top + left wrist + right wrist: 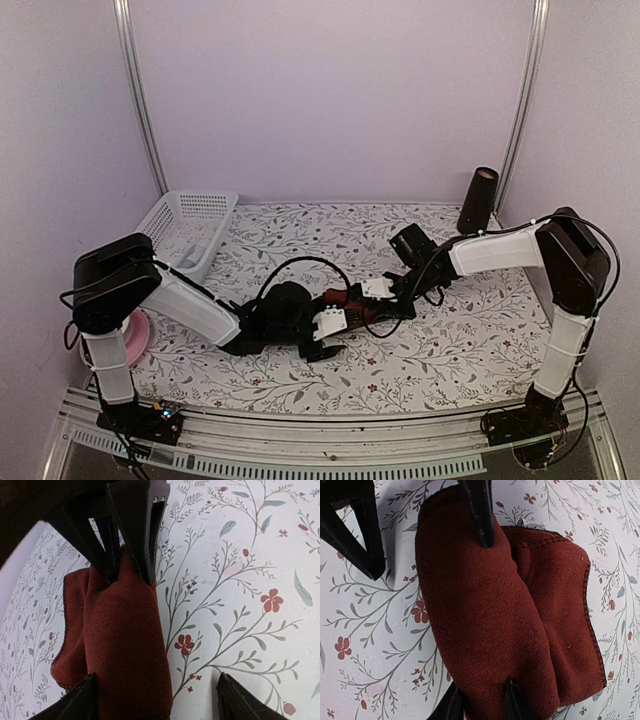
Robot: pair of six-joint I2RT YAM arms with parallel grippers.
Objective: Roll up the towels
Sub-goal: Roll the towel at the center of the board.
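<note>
Pinched one end of half-rolled maroon towel [485,610] with narrow right fingers [512,702], straddled its other end with wide-open left fingers [80,700]; likely needed left closing to finish rolling.

Pale lilac walls [330,90] are closing in the top half of the overhead frame, with two metal uprights [140,95] running up at upper left and upper right. A floral-printed table [480,340] is filling the lower half, and a slotted metal rail [330,462] is lying along the bottom edge under soft, even light.
</note>
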